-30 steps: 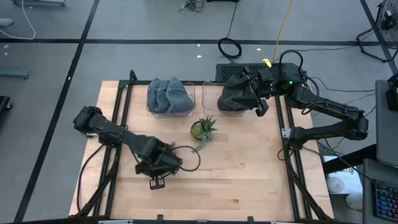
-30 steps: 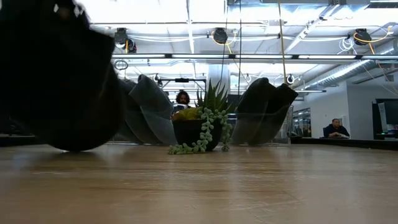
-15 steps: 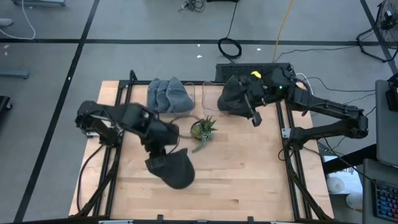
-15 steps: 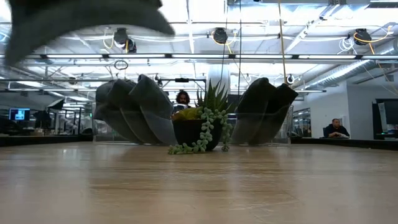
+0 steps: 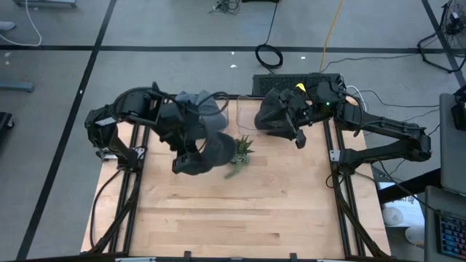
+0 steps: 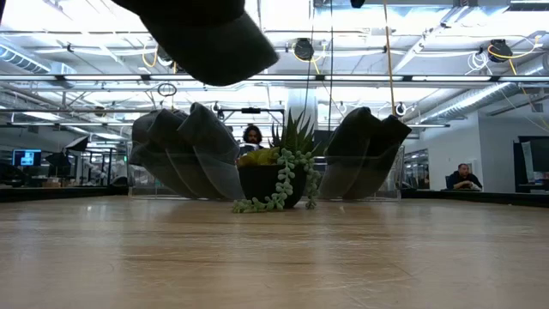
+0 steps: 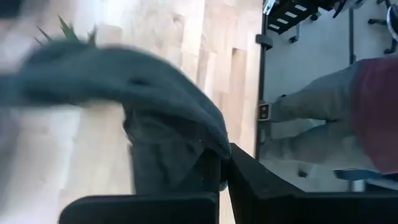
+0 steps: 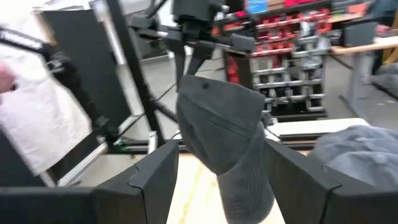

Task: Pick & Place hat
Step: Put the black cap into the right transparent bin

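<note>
My left gripper (image 5: 191,161) is shut on a dark hat (image 5: 209,153) and holds it high over the table's middle, just left of the small potted plant (image 5: 238,149). The low view shows this hat (image 6: 206,34) well above the wood. At the far right, my right gripper (image 5: 293,131) points level toward the left, above a clear bin. Nothing is between its fingers. Grey hats (image 5: 195,110) fill a clear bin at the far left. More dark cloth (image 6: 364,154) sits in the far right bin. My left gripper pinches an edge of the dark hat's cloth (image 7: 210,152) between its two fingers, slanting down from above. The hat droops ahead of and below the fingers, lifted clear of the table. My right gripper has nothing between its two fingers (image 8: 161,174), which come in level from the table's right. The hat beyond them hangs from my left gripper, clear of the table.
The potted plant (image 6: 279,176) with trailing stems stands at the table's middle, between the two clear bins at the far edge. Bare wood (image 5: 247,211) spreads across the near half. People sit in the room behind the table.
My left gripper has picked the dark hat up from the near left of the table. It has carried the hat up and toward the far edge, to beside the plant. The hat now hangs clear of the wood. My right gripper has tipped slightly.
</note>
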